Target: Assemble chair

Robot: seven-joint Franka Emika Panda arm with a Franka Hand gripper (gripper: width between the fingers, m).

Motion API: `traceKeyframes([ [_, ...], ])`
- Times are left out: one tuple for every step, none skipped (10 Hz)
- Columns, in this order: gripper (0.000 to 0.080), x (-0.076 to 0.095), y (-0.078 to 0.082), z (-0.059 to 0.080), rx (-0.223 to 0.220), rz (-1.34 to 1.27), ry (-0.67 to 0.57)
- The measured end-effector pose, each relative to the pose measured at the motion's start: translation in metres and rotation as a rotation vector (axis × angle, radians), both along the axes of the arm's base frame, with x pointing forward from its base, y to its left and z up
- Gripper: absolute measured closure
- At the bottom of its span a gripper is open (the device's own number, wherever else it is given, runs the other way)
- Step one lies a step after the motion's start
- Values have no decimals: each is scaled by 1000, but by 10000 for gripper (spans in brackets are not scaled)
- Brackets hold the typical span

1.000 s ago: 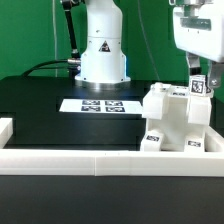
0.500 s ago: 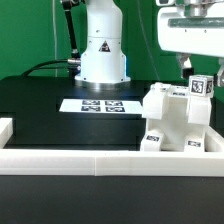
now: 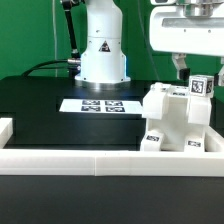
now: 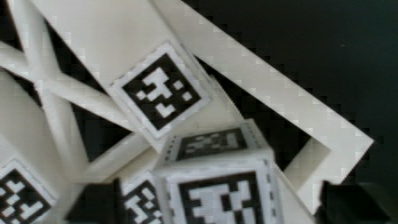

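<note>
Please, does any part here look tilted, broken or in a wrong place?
Yes, the chair. It lies tipped over behind the white rail, and the marker board lies flat on the black table.

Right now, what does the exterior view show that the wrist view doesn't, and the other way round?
Only the exterior view shows the setting: the robot's white base, the marker board on the black table, the long white rail in front, and the end effector above the chair. Only the wrist view shows the chair's slanting white parts up close, with one of the tags large enough to read its pattern. Both show the white chair and its black-and-white tags.
</note>
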State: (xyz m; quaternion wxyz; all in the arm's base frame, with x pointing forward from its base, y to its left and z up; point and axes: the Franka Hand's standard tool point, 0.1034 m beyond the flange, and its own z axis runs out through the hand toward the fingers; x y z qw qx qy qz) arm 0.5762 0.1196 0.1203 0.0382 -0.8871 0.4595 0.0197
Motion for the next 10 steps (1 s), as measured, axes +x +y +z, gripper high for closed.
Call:
traceKeyframes([
  [361, 0, 0, 0, 0, 0, 0],
  [518, 0, 0, 0, 0, -14, 1],
  [516, 0, 0, 0, 0, -27, 2],
  [516, 0, 0, 0, 0, -41, 4],
  [516, 0, 0, 0, 1, -87, 8],
  [516, 0, 0, 0, 2, -165, 14],
  [516, 0, 1, 0, 2, -228, 20],
  [516, 0, 1, 0, 2, -290, 25],
  [515, 0, 1, 0, 2, -317, 28],
  [515, 0, 1, 0, 3, -404, 36],
])
